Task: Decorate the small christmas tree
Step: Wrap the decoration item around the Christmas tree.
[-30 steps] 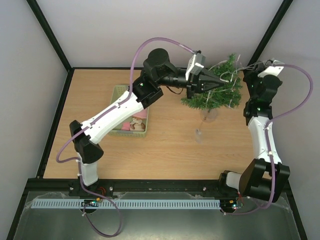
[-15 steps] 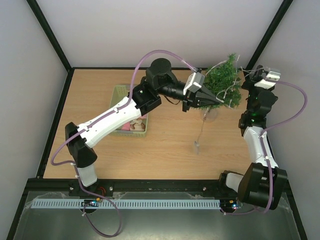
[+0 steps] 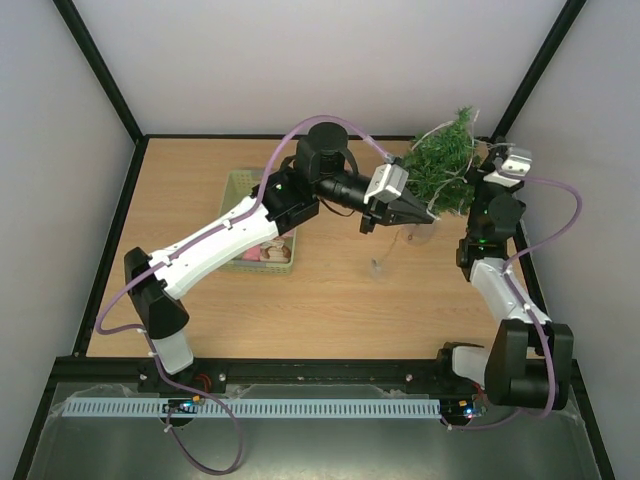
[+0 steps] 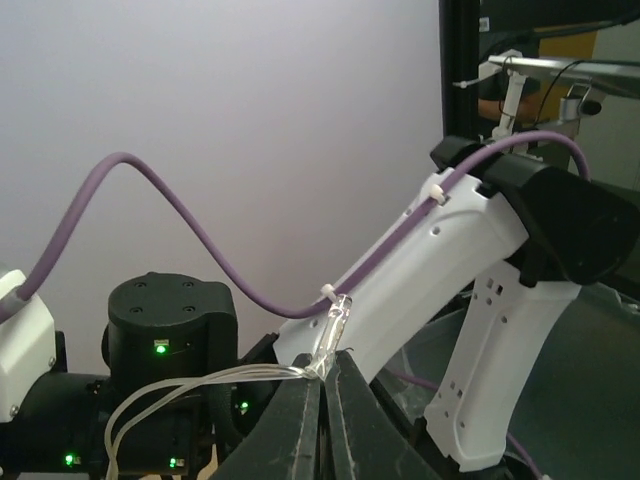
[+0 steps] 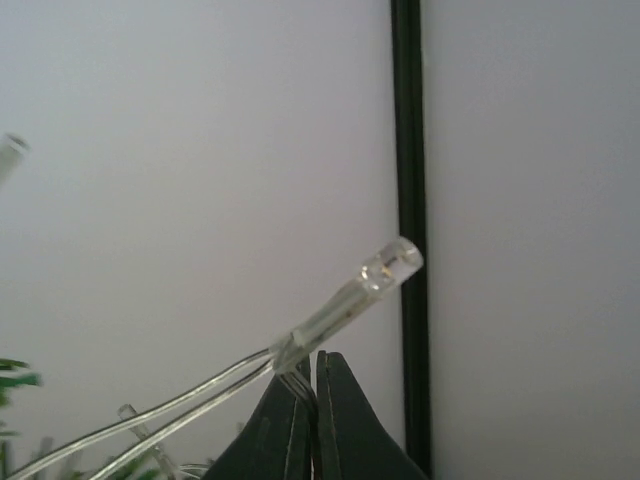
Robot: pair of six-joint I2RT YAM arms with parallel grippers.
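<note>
The tree (image 3: 446,166) stands at about 1 o'clock on the tabletop (image 3: 330,300), close to the far right corner. In the overhead view its tip shows toward 12 o'clock.

Both arms flank it. The left gripper (image 4: 325,375) sits at the tree's 7 o'clock, just beside the lower branches. Its jaws are pinched tight on a strand of the light string (image 4: 215,380), right below a clear bulb (image 4: 336,318). The right gripper (image 5: 310,365) is at the tree's 3 o'clock, also just beside the foliage, clamped on the string under another bulb (image 5: 392,264).

The stretch of string between the two grips runs roughly from 7 o'clock to 3 o'clock across the near side of the tree. A loose tail (image 3: 378,264) hangs toward 7 o'clock from the left gripper.

My judgement is that the coming move turns on that line. The tree lies toward 12 o'clock of the held span, so both grips would carry it that way, into or over the branches. Neither arm is clearly nearer. The basket (image 3: 232,186) at 9 o'clock is well apart.
</note>
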